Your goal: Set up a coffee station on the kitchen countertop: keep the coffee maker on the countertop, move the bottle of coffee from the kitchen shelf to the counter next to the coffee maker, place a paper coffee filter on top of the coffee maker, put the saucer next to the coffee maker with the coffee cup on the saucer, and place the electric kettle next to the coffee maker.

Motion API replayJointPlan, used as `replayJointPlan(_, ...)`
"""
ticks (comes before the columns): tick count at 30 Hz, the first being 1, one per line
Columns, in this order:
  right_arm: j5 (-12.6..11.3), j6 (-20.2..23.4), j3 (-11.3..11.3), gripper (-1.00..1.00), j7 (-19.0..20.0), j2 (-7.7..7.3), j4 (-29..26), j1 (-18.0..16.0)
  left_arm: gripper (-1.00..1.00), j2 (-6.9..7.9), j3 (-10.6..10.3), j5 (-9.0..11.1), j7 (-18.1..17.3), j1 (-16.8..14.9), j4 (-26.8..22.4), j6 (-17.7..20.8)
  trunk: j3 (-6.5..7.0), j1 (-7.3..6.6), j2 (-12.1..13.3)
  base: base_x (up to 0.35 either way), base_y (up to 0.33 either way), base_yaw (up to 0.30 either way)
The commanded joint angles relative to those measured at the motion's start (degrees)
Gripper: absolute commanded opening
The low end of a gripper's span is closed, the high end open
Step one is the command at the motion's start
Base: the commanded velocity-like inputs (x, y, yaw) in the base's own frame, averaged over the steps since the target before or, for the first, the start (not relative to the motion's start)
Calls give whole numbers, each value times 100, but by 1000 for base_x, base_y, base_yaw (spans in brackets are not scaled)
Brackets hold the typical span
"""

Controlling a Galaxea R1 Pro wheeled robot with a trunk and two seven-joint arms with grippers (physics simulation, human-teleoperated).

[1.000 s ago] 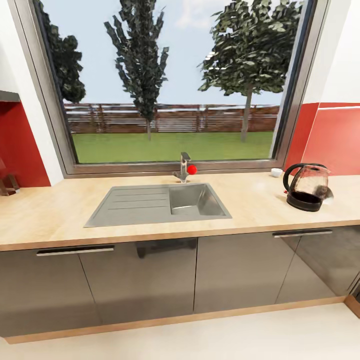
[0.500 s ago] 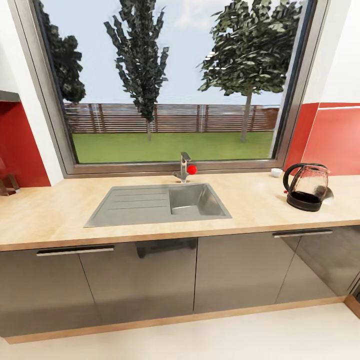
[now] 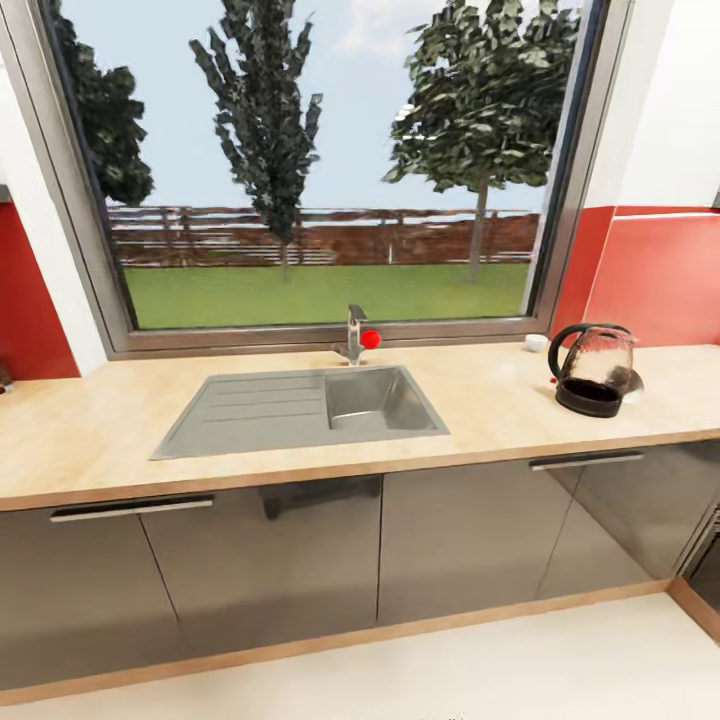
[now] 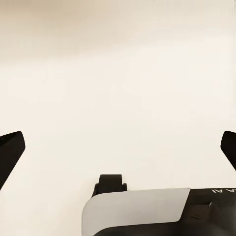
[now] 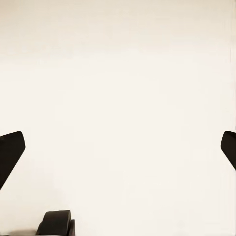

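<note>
Big window (image 3: 320, 170) up top, then the long wooden surface (image 3: 90, 430) with a sink (image 3: 300, 410) sunk in the middle. The electric kettle (image 3: 592, 372) stands upright toward its right end, a small white cup (image 3: 536, 343) just behind it by the window. Left gripper (image 4: 118, 147) and right gripper (image 5: 118, 147) are both spread wide over pale floor, gripping nothing.

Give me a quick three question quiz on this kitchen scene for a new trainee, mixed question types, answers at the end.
1. True or false: the electric kettle stands on the countertop, off to the right of the sink.
2. Multiple choice: the small white object near the window sill sits (A) inside the sink basin, (B) behind the kettle, toward the window, (C) on the floor.
3. Fill in: in the wrist views, both the left gripper and the right gripper have fingers spread wide with ____ between them.

Key: 1 true; 2 B; 3 nothing.
</note>
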Motion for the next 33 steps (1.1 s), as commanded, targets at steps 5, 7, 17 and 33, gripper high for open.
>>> replayJointPlan(5, -5, -19, -4, 100, -4, 1, 5, -4, 100, 1, 0, -5, 0, 3, -6, -11, -5, 0, -3, 0, 0, -243)
replayJointPlan(7, -5, -19, -4, 100, -4, 1, 5, -4, 100, 1, 0, -5, 0, 3, -6, -11, -5, 0, -3, 0, 0, -248)
replayJointPlan(17, -5, -19, -4, 100, -4, 1, 5, -4, 100, 1, 0, -4, 0, 3, -5, -12, -5, 0, -3, 0, 0, -250)
replayJointPlan(33, -5, -19, -4, 100, -4, 1, 5, -4, 100, 1, 0, -4, 0, 3, -1, -15, -5, 0, -3, 0, 0, -251)
